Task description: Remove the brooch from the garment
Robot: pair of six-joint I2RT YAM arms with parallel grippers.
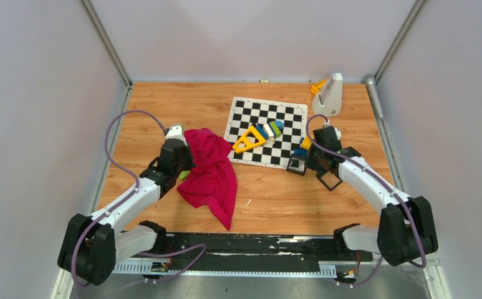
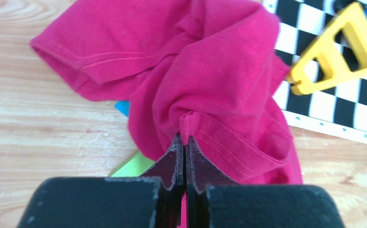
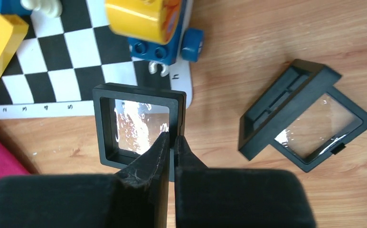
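A: "Where the left gripper (image 2: 185,148) closes, what is clamped?"

B: "A fold of the soft magenta-pink fabric garment (image 2: 210,71), bunched directly ahead. Right gripper (image 3: 172,141): fingers pressed together over a hollow black square frame (image 3: 106,123)."
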